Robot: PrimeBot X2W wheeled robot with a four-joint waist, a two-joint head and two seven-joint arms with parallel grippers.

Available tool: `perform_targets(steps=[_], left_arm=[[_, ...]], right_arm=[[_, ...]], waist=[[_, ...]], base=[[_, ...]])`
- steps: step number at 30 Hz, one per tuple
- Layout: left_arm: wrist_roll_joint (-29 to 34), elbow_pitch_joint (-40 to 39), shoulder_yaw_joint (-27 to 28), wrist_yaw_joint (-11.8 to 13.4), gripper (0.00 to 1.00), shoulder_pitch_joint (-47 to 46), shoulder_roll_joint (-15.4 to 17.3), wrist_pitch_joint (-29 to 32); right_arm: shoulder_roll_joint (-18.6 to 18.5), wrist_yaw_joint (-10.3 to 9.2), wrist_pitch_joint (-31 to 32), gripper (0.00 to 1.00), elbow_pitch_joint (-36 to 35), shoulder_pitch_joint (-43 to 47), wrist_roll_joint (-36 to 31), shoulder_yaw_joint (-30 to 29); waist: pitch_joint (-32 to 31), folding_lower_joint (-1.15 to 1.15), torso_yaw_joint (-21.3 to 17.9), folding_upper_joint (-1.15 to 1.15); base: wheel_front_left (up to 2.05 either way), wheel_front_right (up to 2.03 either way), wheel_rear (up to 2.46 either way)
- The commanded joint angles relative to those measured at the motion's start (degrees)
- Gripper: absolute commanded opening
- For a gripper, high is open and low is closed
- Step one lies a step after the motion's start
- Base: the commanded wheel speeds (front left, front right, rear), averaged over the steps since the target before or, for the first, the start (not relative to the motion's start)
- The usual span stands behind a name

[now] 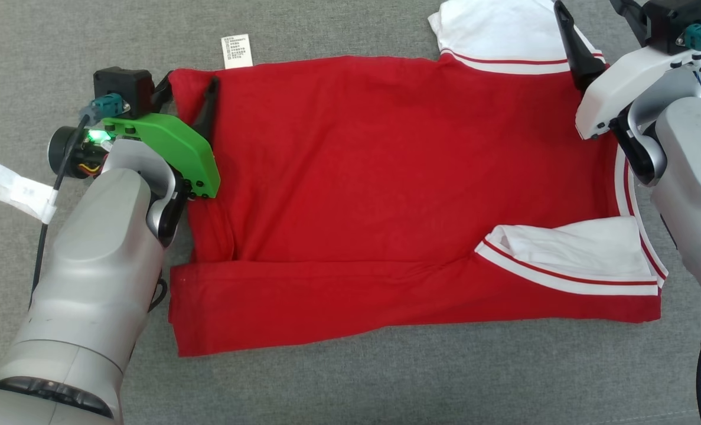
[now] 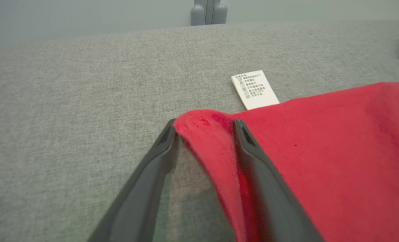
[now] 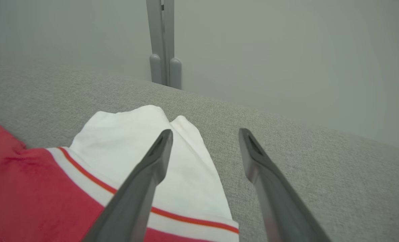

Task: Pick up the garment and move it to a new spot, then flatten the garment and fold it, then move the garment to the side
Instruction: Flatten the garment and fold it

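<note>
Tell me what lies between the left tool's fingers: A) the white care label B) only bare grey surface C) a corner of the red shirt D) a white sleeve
C: the left wrist view shows a corner of the red shirt between the spread fingers of the left tool, with the care label lying beyond their tips.

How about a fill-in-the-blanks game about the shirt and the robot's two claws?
1. The garment is mostly ____.
2. It lies on a ____ fabric surface.
3. The left gripper has one finger on each side of the garment's ____, near the care label.
4. The right gripper has its jaws ____ and holds nothing.

Missing words: red; grey; corner; open.
</note>
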Motion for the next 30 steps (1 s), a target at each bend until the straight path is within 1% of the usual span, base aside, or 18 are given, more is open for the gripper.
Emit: perform_targets(steps=[1, 7, 16, 22, 27, 28, 29, 30], left_arm=[[-0.78, 0.44, -0.67, -0.18, 0.00, -0.48, -0.09, -0.67], [-1.70, -1.81, -2.80, -0.18, 0.00, -0.98, -0.38, -4.54], [-1.66, -11.11, -5.57, -0.18, 0.00, 0.85, -1.42, -6.14], [-0.63, -15.78, -5.35, -0.18, 0.00, 1.50, -1.82, -6.08], [0.09, -18.12, -4.81, -0.19, 0.00, 2.03, -2.21, -6.07], [0.20, -18.47, -4.68, -0.19, 0.00, 2.09, -2.19, -6.07], [0.27, -18.75, -4.54, -0.19, 0.00, 2.12, -2.20, -6.07], [0.48, -19.02, -4.34, -0.19, 0.00, 2.21, -2.19, -6.07]], right_arm=[[-0.40, 0.01, -0.25, 1.00, 0.67, -1.07, 0.44, 0.44], [-1.64, 0.01, 1.60, 1.00, 3.84, -3.93, 2.34, 2.15], [-3.89, 0.00, 6.35, 1.00, 8.95, -9.94, 4.65, 5.10], [-3.57, 0.00, 9.93, 1.00, 13.60, -12.72, 6.12, 6.42], [-3.17, 0.01, 12.38, 1.00, 16.30, -13.31, 7.11, 7.77], [-3.03, 0.01, 12.92, 0.71, 16.79, -13.25, 7.70, 7.75], [-2.98, 0.01, 13.47, 0.34, 17.11, -13.14, 7.92, 8.07], [-2.93, 0.01, 13.86, 0.00, 17.23, -13.23, 8.31, 8.45]], waist=[[-0.11, -0.01, 0.33, 0.00], [-0.02, -0.01, 2.56, 0.00], [2.10, -0.01, 7.34, 0.00], [4.06, -0.01, 9.23, 0.00], [5.03, -0.01, 9.86, 0.00], [5.19, -0.01, 9.88, 0.00], [5.31, -0.01, 9.90, 0.00], [5.40, -0.01, 9.83, 0.00]], base=[[0.00, 0.00, 0.00], [0.00, 0.00, 0.00], [0.00, 0.00, 0.00], [0.00, 0.00, 0.00], [0.00, 0.00, 0.00], [0.00, 0.00, 0.00], [0.00, 0.00, 0.00], [0.00, 0.00, 0.00]])
